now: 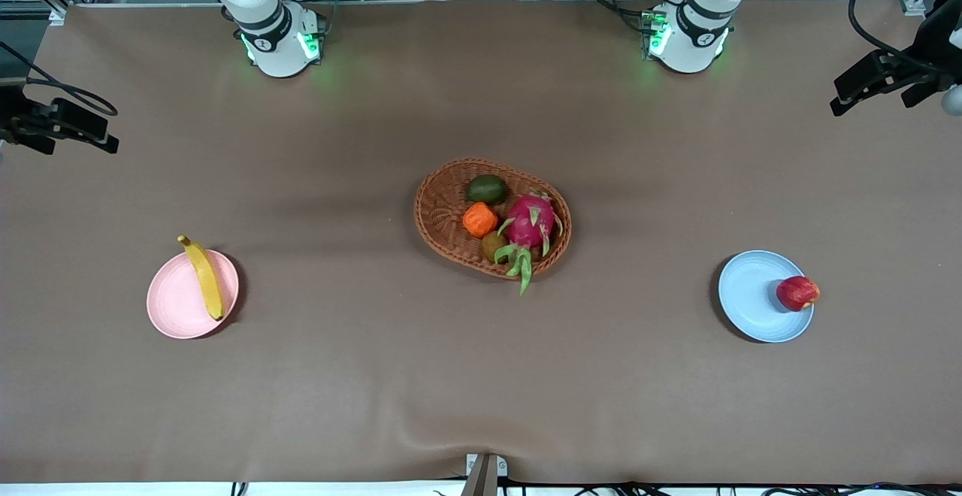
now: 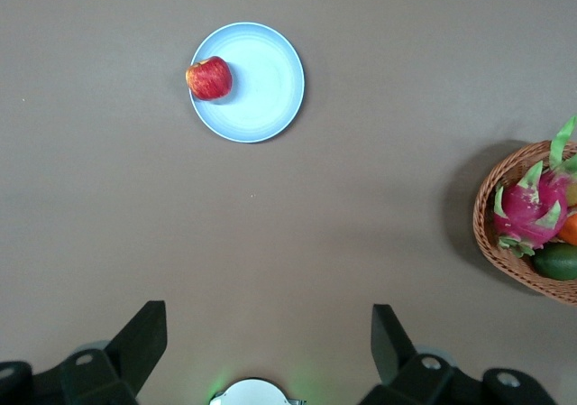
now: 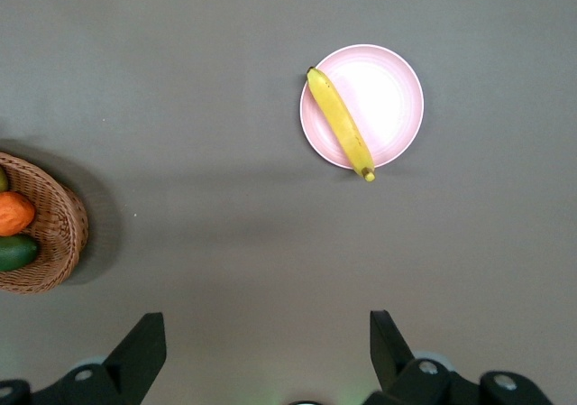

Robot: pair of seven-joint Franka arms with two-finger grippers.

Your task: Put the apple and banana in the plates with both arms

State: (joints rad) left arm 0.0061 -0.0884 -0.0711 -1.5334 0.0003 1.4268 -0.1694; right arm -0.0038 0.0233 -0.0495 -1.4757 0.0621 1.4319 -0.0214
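The red apple (image 1: 797, 292) (image 2: 209, 78) sits on the light blue plate (image 1: 751, 297) (image 2: 261, 89), right at its rim, toward the left arm's end of the table. The yellow banana (image 1: 204, 278) (image 3: 341, 123) lies on the pale pink plate (image 1: 176, 304) (image 3: 388, 98) along the side nearest the basket, one tip past the rim. My left gripper (image 2: 269, 308) hangs high over bare table, open and empty. High over bare table too, my right gripper (image 3: 266, 315) is open and empty. Both hands show in the front view.
An oval wicker basket (image 1: 436, 210) (image 2: 491, 234) (image 3: 72, 234) stands mid-table with a pink dragon fruit (image 1: 530, 222), a bumpy orange fruit (image 1: 479, 219) and a green fruit (image 1: 487, 189). My black grippers (image 1: 60, 124) (image 1: 887, 79) jut in at both table ends.
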